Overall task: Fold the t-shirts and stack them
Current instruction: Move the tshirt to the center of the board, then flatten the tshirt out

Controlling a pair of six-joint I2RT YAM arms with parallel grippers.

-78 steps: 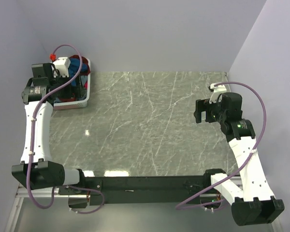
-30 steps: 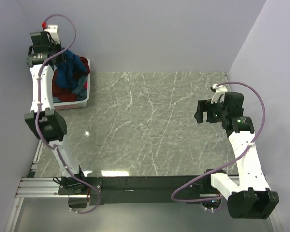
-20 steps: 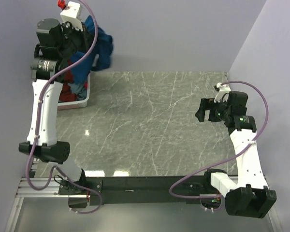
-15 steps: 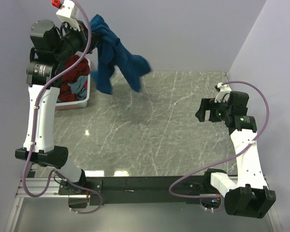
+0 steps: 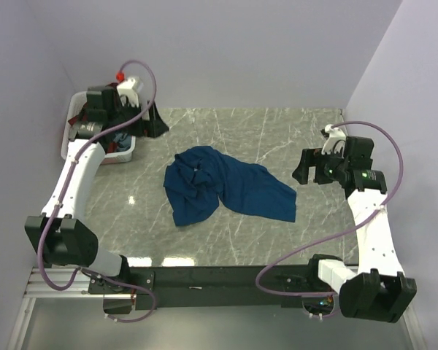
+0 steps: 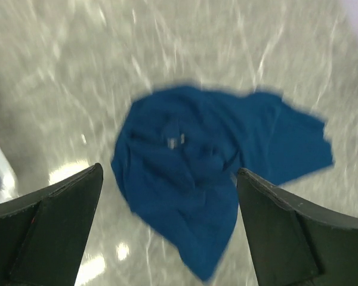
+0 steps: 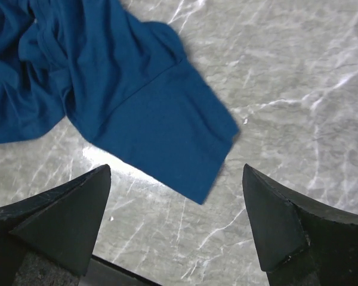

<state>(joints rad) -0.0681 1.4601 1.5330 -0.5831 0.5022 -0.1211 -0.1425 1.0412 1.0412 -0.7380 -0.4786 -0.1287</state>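
A crumpled deep blue cloth t-shirt (image 5: 223, 188) lies at the middle of the grey marble counter (image 5: 277, 138). The left pincer (image 5: 155, 124) and right pincer (image 5: 301, 168) both gape wide, holding nothing.

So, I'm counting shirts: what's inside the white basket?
The left arm covers most of the basket. Only a bit of dark red cloth and some grey-blue cloth show; the count is hidden.

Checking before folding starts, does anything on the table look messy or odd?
Yes: the deep blue cloth t-shirt lies crumpled on the grey marbled table, bunched at its left end rather than spread flat. Nothing looks damaged.
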